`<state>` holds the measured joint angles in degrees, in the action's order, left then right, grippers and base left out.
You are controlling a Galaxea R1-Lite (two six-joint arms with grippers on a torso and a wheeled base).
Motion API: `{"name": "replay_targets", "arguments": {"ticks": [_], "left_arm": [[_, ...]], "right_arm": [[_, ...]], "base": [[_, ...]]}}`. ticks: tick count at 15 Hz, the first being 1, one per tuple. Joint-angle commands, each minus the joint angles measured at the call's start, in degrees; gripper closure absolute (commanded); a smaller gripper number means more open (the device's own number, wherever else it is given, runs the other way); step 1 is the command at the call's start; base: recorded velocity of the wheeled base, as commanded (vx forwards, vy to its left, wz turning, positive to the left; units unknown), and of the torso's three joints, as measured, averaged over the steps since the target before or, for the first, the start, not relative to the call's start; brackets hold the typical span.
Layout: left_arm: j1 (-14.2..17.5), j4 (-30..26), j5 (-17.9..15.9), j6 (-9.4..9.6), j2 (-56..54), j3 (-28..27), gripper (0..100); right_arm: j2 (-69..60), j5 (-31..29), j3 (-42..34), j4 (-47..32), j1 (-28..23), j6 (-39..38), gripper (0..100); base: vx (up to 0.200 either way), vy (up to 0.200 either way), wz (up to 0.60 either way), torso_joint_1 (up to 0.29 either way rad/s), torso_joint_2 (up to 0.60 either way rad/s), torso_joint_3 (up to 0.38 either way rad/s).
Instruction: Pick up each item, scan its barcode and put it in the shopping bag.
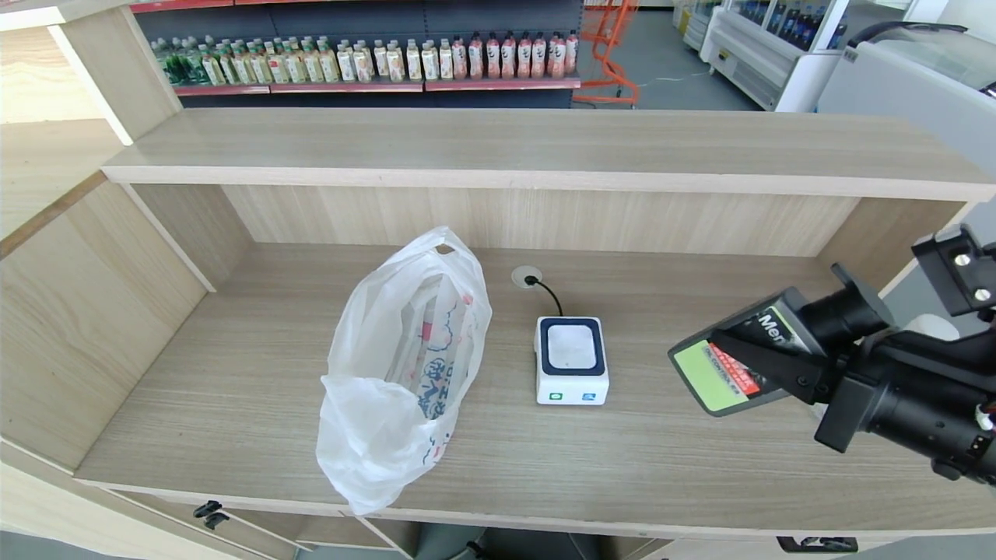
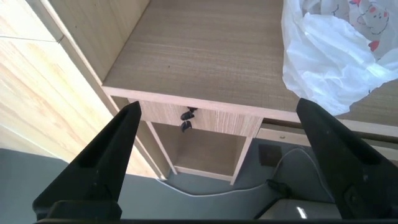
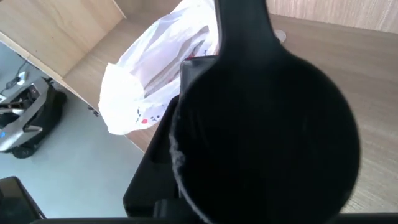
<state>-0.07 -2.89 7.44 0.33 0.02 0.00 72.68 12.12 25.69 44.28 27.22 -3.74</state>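
Note:
A black container [image 1: 727, 372] with a green and red label is held up in the air at the right, its label end facing left, toward the scanner. My right gripper [image 1: 786, 364] is shut on it. Seen from the right wrist, the same dark container [image 3: 267, 137] looms close to the camera. A white scanner [image 1: 572, 359] with a dark-framed window sits mid-counter. Left of it stands the white plastic shopping bag [image 1: 405, 358], mouth up, with printed packs inside. My left gripper [image 2: 217, 165] is open with nothing in it, raised above the counter top, out of the head camera's view.
The wooden counter [image 1: 233, 404] has a raised back wall and side walls. A black cable runs from the scanner to a grommet [image 1: 527, 277]. A drawer lock with keys [image 2: 186, 118] hangs under the front edge. Drink shelves stand far behind.

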Motion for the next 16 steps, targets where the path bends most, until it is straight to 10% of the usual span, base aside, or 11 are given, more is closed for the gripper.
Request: {"name": "replay_targets", "arguments": {"ticks": [1,16], "left_arm": [[0.0,0.0,0.0,0.02,0.0,0.0,0],[0.0,0.0,0.0,-0.15,0.0,0.0,0]], "right_arm": [[-0.4,0.0,-0.6,0.0,0.1,-2.0,100],[23.9,-0.2,21.1,-3.8,6.4,-16.8,100]], "base": [[0.000,0.000,0.00,0.000,0.00,0.000],[0.000,0.120,0.00,0.005,0.00,0.002]]}}
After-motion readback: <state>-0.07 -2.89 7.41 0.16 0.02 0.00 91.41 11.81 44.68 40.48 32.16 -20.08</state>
